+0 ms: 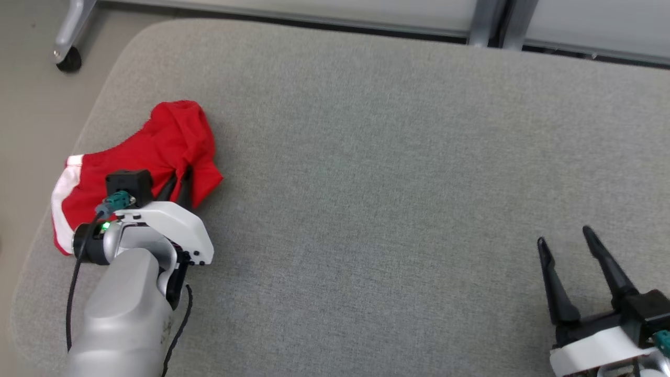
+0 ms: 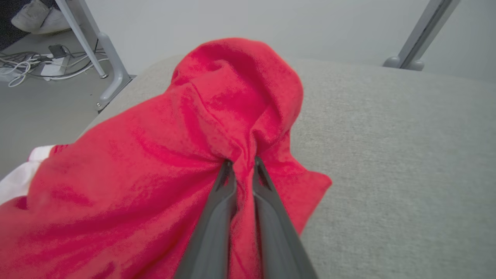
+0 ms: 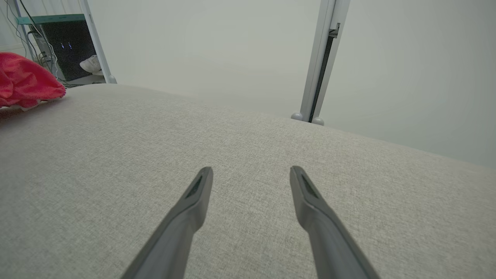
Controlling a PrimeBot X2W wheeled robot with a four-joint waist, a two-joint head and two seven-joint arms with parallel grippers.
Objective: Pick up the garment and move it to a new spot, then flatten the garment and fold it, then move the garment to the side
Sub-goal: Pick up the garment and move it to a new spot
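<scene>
left gripper [image 2: 241, 162] pinched on red garment [image 2: 147, 182], right gripper [image 1: 564, 235] spread wide.
lift it slow, keep your pinch, carry toward mid grey pad [image 1: 366, 183].

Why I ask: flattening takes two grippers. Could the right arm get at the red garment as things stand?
Probably, with a long reach. The right gripper is open, and bare grey cushion lies between it and the red garment, at the left edge, pinched by the left gripper.

Garment [image 1: 172, 141]: red cloth, soft, matt, fleecy nap, white trim at left
Padded surface [image 1: 392, 183]: grey woven fabric, matt, fine-grained
Right gripper [image 1: 564, 234] fingers [image 3: 186, 217]: dark matt plastic
Frame post [image 1: 484, 21], upper edge: smooth grey metal
</scene>
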